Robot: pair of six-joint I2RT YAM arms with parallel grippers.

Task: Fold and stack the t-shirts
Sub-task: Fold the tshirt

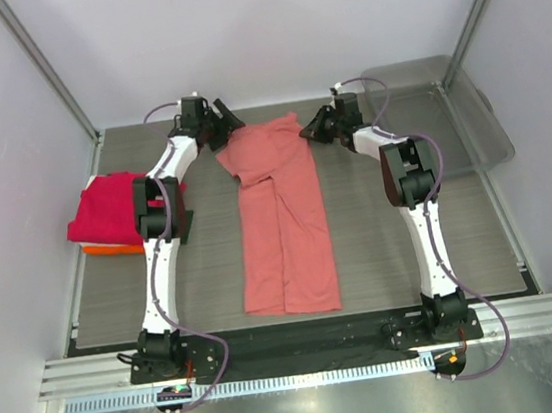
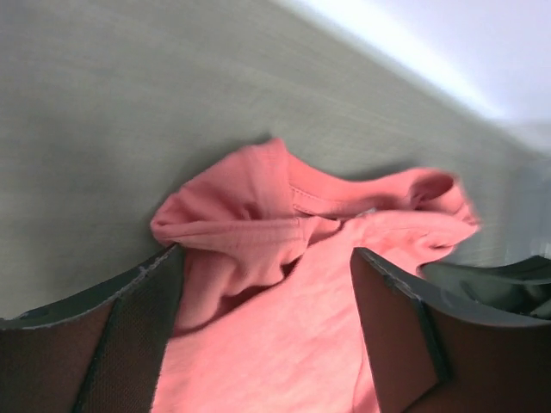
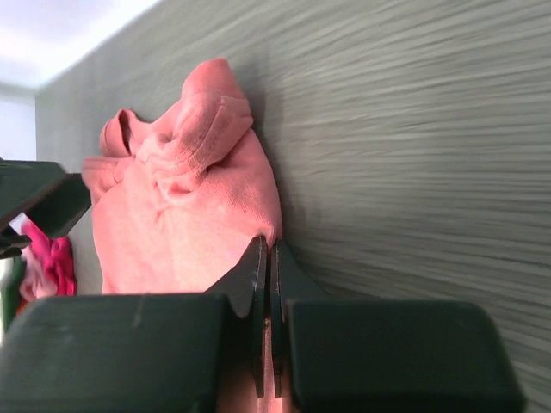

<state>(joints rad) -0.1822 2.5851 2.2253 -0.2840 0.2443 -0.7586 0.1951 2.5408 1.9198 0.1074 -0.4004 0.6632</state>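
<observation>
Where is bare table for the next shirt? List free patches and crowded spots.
Free: the strip between coral shirt and right arm; the one between it and left arm; the mat right of right arm. Crowded: the far end, at left claw and right claw; the left edge, with the magenta-red shirt.

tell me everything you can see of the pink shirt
The pink shirt is salmon and looks like soft knit cotton. It is folded lengthwise into a long strip and lies flat on the grey table, with the collar end far from the arm bases, bunched and wrinkled. The right tool is shut on its far right edge. The left tool stands open astride its far left corner.
</observation>
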